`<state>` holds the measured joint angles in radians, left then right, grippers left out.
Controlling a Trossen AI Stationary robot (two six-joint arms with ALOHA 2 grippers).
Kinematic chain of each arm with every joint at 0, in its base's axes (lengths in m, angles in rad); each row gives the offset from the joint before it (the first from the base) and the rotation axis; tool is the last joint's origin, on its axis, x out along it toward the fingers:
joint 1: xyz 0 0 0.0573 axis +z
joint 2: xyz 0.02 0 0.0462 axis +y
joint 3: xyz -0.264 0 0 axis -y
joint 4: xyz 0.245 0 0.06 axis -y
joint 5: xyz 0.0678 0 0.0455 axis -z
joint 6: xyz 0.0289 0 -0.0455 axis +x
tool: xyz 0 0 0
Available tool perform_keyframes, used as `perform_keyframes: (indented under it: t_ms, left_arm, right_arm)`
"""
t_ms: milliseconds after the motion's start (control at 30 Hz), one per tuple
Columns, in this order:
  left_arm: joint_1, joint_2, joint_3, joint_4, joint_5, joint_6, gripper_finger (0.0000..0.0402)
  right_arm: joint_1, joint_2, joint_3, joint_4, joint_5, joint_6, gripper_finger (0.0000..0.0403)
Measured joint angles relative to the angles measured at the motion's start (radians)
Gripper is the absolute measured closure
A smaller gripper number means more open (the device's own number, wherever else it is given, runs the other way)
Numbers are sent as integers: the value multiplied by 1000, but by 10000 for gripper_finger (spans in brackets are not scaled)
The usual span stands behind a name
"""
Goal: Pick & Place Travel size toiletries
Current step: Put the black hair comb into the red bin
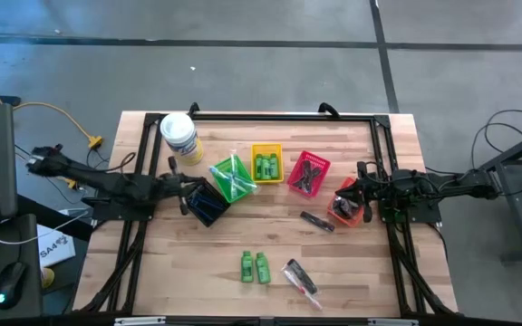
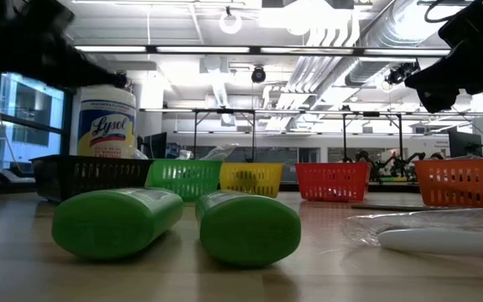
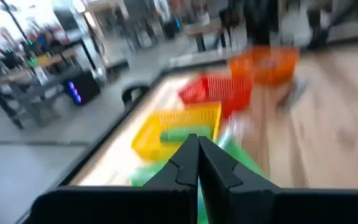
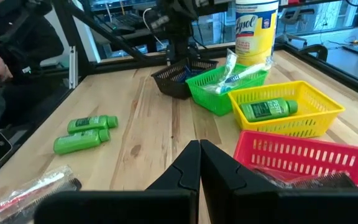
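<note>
Two bright green mini bottles (image 1: 254, 267) lie side by side on the wood near the table's front, large in the low view (image 2: 116, 220). Beside them lies a clear-wrapped packet (image 1: 302, 277), and a dark comb (image 1: 317, 221) rests near the orange basket (image 1: 344, 208). More green bottles lie in the yellow basket (image 4: 269, 109), clear tubes in the green basket (image 4: 229, 78), and dark items in the red basket (image 1: 308, 174). My left gripper (image 3: 197, 152) is shut and hovers by the black basket (image 1: 207, 205). My right gripper (image 4: 199, 152) is shut, level, over the orange basket's edge.
A white tub with a yellow label (image 1: 179, 136) stands at the far left behind the baskets. A black frame (image 1: 279, 116) runs along the table's far and side edges. Bare wood lies between the basket row and the front items. A person's sleeve (image 4: 5, 43) shows beyond the table.
</note>
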<state>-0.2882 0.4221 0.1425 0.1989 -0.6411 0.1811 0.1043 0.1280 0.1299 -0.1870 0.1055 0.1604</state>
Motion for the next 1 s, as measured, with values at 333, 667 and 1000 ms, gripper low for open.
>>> perform_keyframes:
  t_ms: [333, 667, 1000]
  left_arm:
    - [302, 32, 0, -8, 519, 66, 401]
    - [400, -183, -55, -101, 561, 34, 401]
    - [399, -421, -56, -306, 564, 37, 402]
  right_arm:
    - [0, 2, 0, -33, -3, 0, 401]
    - [0, 2, 0, -70, -4, 3, 400]
    - [0, 2, 0, -70, -4, 4, 400]
